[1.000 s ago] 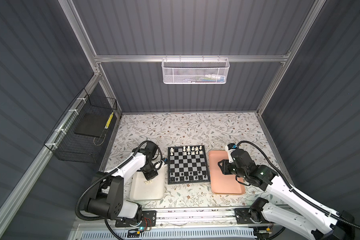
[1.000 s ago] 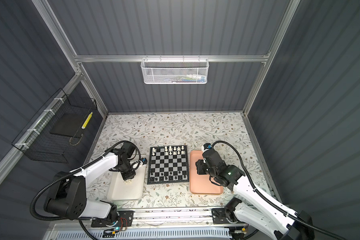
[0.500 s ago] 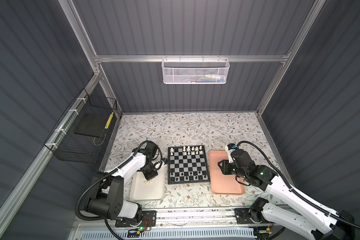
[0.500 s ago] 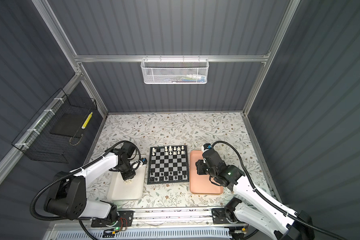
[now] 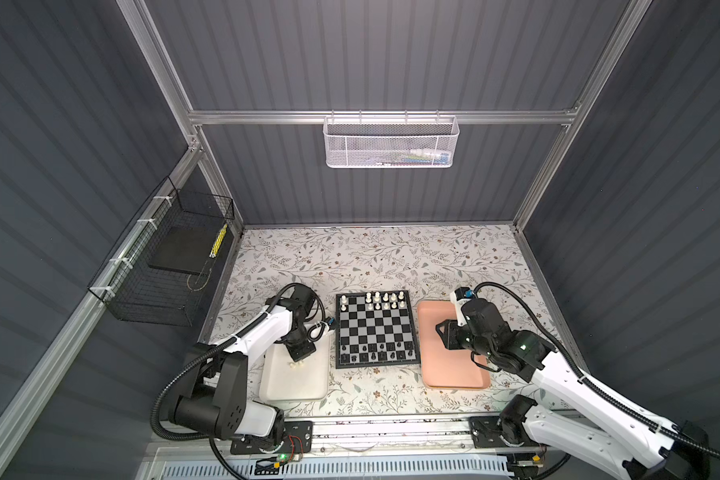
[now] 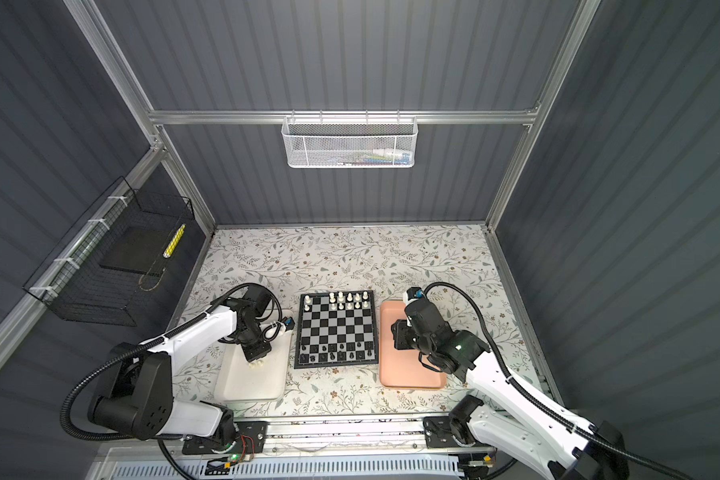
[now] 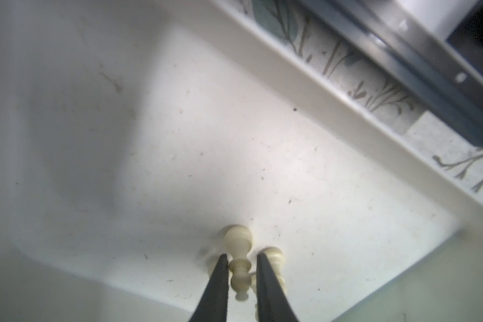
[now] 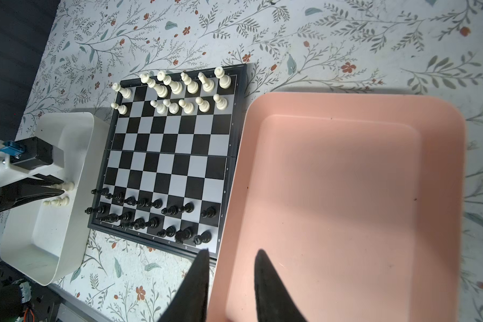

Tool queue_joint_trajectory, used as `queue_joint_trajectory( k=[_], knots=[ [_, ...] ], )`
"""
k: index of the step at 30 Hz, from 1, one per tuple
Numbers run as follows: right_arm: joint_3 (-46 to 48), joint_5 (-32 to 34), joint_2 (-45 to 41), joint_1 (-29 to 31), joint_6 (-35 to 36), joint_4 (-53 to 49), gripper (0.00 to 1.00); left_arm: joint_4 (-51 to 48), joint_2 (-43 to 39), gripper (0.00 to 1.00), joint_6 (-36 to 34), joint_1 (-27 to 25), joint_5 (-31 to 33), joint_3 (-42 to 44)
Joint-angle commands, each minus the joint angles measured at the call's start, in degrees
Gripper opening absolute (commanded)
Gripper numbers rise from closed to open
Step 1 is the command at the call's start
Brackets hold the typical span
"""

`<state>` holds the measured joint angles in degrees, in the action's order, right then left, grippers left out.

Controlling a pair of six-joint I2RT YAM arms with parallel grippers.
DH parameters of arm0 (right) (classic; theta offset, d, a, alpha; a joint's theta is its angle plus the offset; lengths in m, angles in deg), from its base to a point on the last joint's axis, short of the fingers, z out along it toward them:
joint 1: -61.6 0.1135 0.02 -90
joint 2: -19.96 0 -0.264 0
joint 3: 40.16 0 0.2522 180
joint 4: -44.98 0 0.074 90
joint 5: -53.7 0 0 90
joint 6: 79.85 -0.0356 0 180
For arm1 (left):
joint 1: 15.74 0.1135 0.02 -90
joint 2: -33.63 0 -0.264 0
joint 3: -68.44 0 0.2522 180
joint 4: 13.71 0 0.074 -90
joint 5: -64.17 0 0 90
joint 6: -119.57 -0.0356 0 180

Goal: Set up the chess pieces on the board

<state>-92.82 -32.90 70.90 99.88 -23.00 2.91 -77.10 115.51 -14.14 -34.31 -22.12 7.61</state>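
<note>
The board [image 5: 375,328] [image 6: 336,328] [image 8: 168,156] lies mid-table. Several cream-white chess pieces [image 5: 385,301] stand on its far rows and several black ones [image 5: 375,351] on its near rows. My left gripper [image 5: 297,361] [image 6: 255,361] [image 7: 241,260] is down in the white tray [image 5: 296,382] [image 7: 179,139]. It is shut on a cream-white piece [image 7: 239,242] [image 8: 67,185] lying on the tray floor. Another cream-white piece [image 7: 275,259] [image 8: 57,201] lies right beside it. My right gripper [image 5: 441,334] [image 8: 232,252] hangs open and empty over the board-side rim of the salmon-pink tray [image 5: 454,365] [image 8: 346,195].
The pink tray holds nothing. A white mesh basket [image 5: 391,143] hangs on the back wall and a black wire basket [image 5: 171,257] on the left wall. A metal rail [image 5: 371,428] runs along the table's front edge.
My left gripper's jaws have narrowed onto the cream-white piece in the white tray. Neither arm has visibly shifted, and the right gripper is unchanged.
</note>
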Motion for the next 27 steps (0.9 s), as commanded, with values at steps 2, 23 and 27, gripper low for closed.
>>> queue_joint_trajectory(
  k=[2, 23, 27],
  knots=[
    [0.8, 0.7, 0.0, -0.2, 0.3, 0.1, 0.31, -0.6, -0.2, 0.20, -0.1, -0.5, 0.3, 0.7],
    [1.4, 0.8, 0.0, -0.2, 0.4, 0.8, 0.31, -0.8, 0.2, 0.15, 0.6, -0.9, 1.1, -1.9],
    [1.6, 1.0, -0.2, -0.2, 0.4, 0.7, 0.31, -1.0, 0.8, 0.14, 0.8, -1.2, 1.1, -3.4]
  ],
)
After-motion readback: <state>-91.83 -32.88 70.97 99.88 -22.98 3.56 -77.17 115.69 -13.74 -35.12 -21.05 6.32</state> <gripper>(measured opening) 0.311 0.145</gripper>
